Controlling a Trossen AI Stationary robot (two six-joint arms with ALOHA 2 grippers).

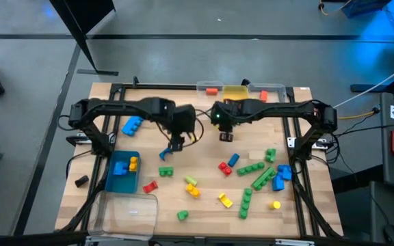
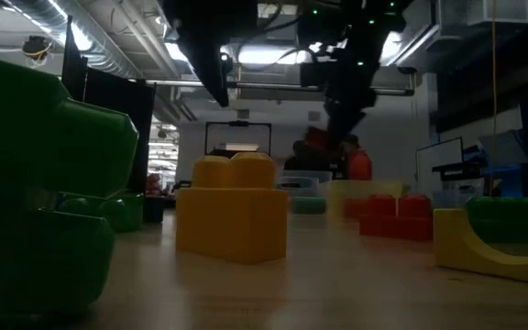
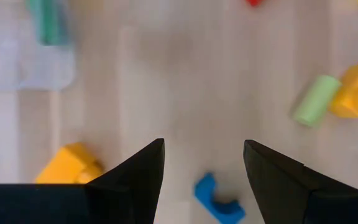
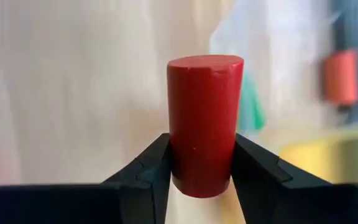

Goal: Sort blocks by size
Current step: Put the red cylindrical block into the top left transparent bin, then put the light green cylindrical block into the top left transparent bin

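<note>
From the high view we look down at a slant on the whole table (image 1: 204, 205) and both arms. The low view sits at the table surface, very close to a yellow block (image 2: 233, 206), and faces level into the room. Each wrist view looks past its own fingers, close to the table. We see the red cylinder (image 4: 204, 124) in the right wrist view and, farther away, in the low view.
</note>
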